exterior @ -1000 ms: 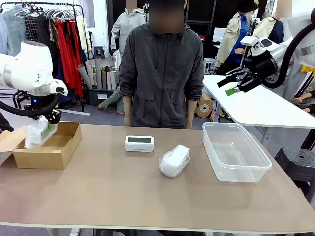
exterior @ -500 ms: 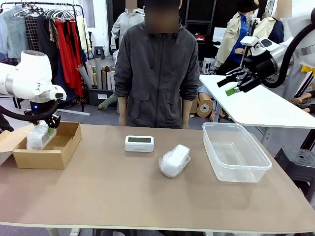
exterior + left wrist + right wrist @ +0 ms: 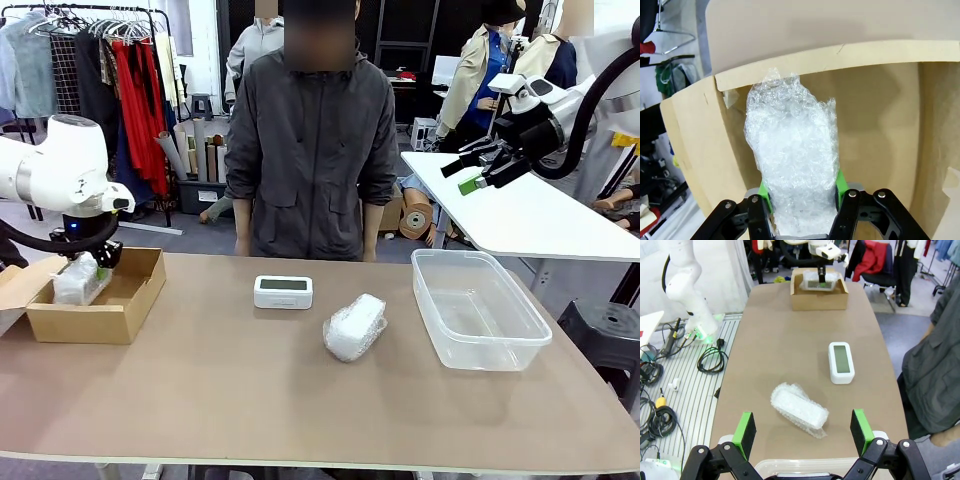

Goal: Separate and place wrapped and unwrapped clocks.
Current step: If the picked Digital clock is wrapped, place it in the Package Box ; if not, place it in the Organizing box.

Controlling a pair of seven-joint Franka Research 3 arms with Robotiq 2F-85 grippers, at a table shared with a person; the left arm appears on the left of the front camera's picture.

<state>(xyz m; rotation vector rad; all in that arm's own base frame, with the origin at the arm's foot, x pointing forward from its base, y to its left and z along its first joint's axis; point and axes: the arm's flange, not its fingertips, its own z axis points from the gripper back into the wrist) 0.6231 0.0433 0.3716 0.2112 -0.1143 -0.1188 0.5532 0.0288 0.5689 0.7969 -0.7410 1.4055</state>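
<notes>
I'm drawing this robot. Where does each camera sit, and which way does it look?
Front view: between the arms, facing the person across the table; shows both arms, left gripper in the cardboard box, right gripper raised.
Left wrist view: on the left wrist, looking into the box; its fingers clamp a wrapped bundle.
Right wrist view: on the right wrist, looking down the table; its open fingers show.
Front and right wrist share the bare clock and loose bundle.

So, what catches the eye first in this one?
The left jaws, shut on a bubble-wrapped bundle, hold it low inside the cardboard box at the left end of the table. A bare white clock and a second wrapped bundle lie mid-table, left of a clear tub.
</notes>
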